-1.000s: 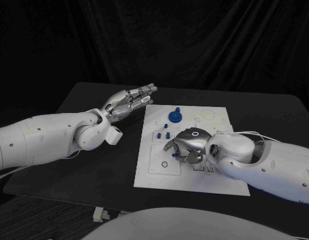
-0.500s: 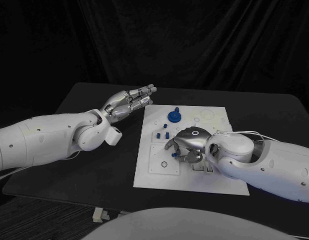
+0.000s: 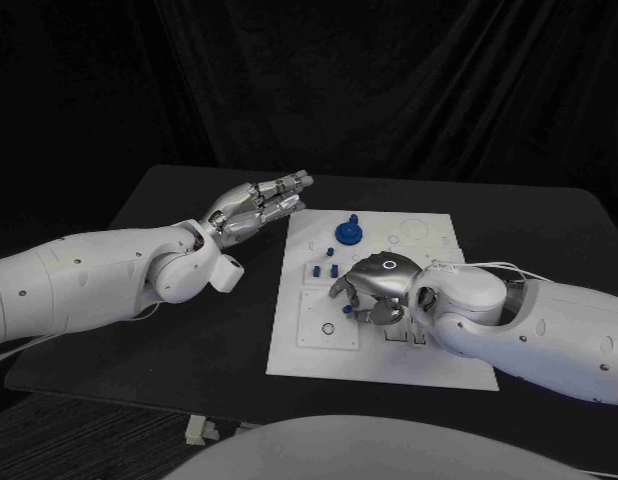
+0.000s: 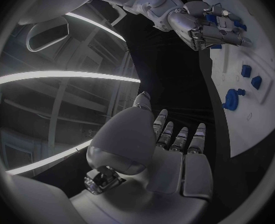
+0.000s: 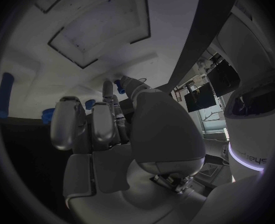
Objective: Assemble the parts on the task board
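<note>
Task board (image 3: pixel 331 330): white plate lying flat mid-worktop, long side running away from me; recesses and outlines cut into it.
Parts: large blue round part (image 3: pixel 348 233) standing near the board's far end; small blue pegs (image 3: pixel 324 270) in a cluster by the left edge, just beside my right hand.
Right hand (image 3: pixel 371 292): over the board's middle, knuckles up, fingers curled down toward the plate. The right wrist view has a small blue part (image 5: pixel 120 86) at the fingertips (image 5: pixel 107 92); I read this as a pinch on that part, though contact is hard to confirm. I judge the posture suits seating a piece into a slot below.
Left hand (image 3: pixel 259 203): released, fingers straight and together, raised off the board's far left corner and touching nothing. I judge it is parked there to keep the board unobstructed.
Worktop (image 3: pixel 179 330): black, carrying the board.
Step in hand: probably inserting one small part; most pieces not yet assembled.
</note>
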Controlling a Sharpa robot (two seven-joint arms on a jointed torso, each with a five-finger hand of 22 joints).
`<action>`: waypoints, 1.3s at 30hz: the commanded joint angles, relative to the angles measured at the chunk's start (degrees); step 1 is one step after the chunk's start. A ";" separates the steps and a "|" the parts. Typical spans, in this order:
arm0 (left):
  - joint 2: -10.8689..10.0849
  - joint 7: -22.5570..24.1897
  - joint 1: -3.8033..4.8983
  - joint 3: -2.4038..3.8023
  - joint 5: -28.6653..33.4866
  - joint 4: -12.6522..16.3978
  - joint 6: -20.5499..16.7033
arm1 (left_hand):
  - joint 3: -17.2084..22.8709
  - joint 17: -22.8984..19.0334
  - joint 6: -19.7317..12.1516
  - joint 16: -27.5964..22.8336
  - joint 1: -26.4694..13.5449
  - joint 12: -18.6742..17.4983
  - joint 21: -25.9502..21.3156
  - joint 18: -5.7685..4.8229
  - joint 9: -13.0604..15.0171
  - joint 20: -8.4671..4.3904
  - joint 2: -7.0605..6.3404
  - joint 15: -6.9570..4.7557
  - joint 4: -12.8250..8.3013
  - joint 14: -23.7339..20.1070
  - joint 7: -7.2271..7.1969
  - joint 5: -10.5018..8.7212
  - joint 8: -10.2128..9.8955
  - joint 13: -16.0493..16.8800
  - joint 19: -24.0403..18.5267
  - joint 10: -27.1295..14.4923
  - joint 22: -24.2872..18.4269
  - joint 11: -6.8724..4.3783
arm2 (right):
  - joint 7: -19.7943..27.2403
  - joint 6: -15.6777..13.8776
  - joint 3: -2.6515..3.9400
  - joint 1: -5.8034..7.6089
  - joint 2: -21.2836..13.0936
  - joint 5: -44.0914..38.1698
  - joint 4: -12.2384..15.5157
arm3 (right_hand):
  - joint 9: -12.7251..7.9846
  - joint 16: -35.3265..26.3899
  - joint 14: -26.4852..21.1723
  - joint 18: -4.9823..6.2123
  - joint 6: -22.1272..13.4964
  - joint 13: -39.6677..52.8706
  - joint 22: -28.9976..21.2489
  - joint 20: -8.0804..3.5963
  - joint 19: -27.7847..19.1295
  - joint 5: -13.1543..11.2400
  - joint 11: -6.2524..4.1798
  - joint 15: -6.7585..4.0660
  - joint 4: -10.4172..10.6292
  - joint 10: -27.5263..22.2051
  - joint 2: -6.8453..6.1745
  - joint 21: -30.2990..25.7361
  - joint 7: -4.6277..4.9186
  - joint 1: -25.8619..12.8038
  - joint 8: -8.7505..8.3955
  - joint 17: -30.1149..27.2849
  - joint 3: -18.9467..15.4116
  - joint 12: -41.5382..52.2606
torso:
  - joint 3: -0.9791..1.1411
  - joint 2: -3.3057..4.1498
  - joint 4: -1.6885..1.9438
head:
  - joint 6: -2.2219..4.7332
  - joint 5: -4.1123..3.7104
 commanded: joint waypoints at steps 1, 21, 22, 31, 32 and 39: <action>0.12 0.48 -0.18 0.06 0.51 0.05 0.74 | 0.44 -0.09 0.45 -0.21 0.72 0.23 -0.03 0.26 0.04 0.44 -0.10 0.51 -0.02 -0.02 0.07 0.28 0.14 -0.07 0.11 -0.12 0.02 0.35 | -0.93 -1.51 0.02 -0.15 0.13 -0.43 0.07 | -0.12 -0.16 -0.08 0.35 0.54 0.11 9.74 -0.24 -0.11 -0.49 -0.13 -0.29 0.45 0.37 0.11 -0.36 0.12 -0.25 0.44 -0.05 -0.13 0.38 | 0.00 0.01 0.01 | -0.01 -0.01; 0.17 0.25 -0.58 0.06 0.51 -0.02 0.96 | 0.73 -0.09 0.37 -0.21 1.49 0.26 -0.02 0.14 0.03 0.44 -0.19 0.60 -0.27 -0.02 0.07 0.81 0.11 -0.07 0.13 -0.17 0.01 0.35 | -1.17 -3.14 0.02 -0.15 -0.03 -0.44 0.05 | -1.20 -0.44 -0.19 0.41 1.53 0.19 9.65 -0.29 -0.17 -5.40 -0.06 -0.26 1.96 0.22 0.01 -0.97 0.59 -0.87 0.80 -0.60 -1.81 0.85 | 0.01 0.01 0.01 | -0.01 -0.21; 0.16 0.24 -0.59 0.06 0.51 -0.01 0.97 | 0.73 -0.09 0.37 -0.21 1.49 0.26 -0.02 0.14 0.03 0.44 -0.19 0.60 -0.27 -0.02 0.07 0.81 0.11 -0.07 0.13 -0.17 0.01 0.35 | -1.09 -3.25 0.02 -0.15 -0.16 -0.44 0.14 | -1.33 -0.51 -0.24 0.43 1.49 0.21 9.62 -0.26 -0.20 -5.88 -0.03 -0.22 2.18 0.19 -0.25 -1.09 0.58 -1.03 0.77 -0.74 -2.23 0.91 | 0.01 0.01 0.01 | -0.01 -0.22; -0.08 0.20 -0.62 0.06 0.51 0.16 0.82 | 0.82 -0.09 0.34 -0.21 1.75 0.29 -0.02 0.09 0.03 0.44 -0.24 0.61 -0.35 -0.02 0.07 1.03 0.10 -0.06 0.13 -0.17 -0.04 0.36 | -0.63 -5.41 0.03 0.00 -2.34 -1.71 1.79 | -2.63 -0.74 -0.42 0.49 1.31 0.63 9.61 -0.21 -0.19 -9.02 -0.03 -0.23 6.08 -0.01 -2.30 -1.56 -0.35 -0.87 0.68 -1.28 -8.64 1.87 | 0.01 0.01 0.01 | -0.01 -0.38; -0.10 0.22 -0.62 0.06 0.51 0.20 0.79 | 0.82 -0.09 0.34 -0.21 1.75 0.29 -0.02 0.09 0.03 0.44 -0.24 0.61 -0.35 -0.02 0.07 1.03 0.10 -0.06 0.13 -0.17 -0.04 0.36 | -0.54 -5.66 0.03 0.10 -2.69 -1.89 2.02 | -2.77 -0.72 -0.41 0.48 1.32 0.72 9.62 -0.23 -0.17 -9.17 -0.09 -0.24 6.84 -0.05 -2.58 -1.57 -0.49 -0.90 0.69 -1.24 -9.53 2.02 | 0.01 0.00 0.01 | -0.01 -0.42; -0.33 0.63 -0.63 0.06 0.51 0.51 0.44 | 0.83 -0.09 0.31 -0.21 1.89 0.34 -0.02 0.06 0.02 0.44 -0.36 0.61 -0.39 -0.02 0.07 1.19 0.10 -0.06 0.14 -0.16 -0.03 0.36 | 1.52 -9.77 0.04 2.53 -6.51 -2.54 4.48 | -3.09 -0.36 -0.08 0.29 2.40 1.36 9.92 -0.65 0.26 -9.27 -0.62 -0.79 8.40 0.10 -4.48 -0.72 -1.83 -4.10 1.21 -0.60 -15.59 2.96 | 0.01 -0.01 0.00 | -0.01 -0.52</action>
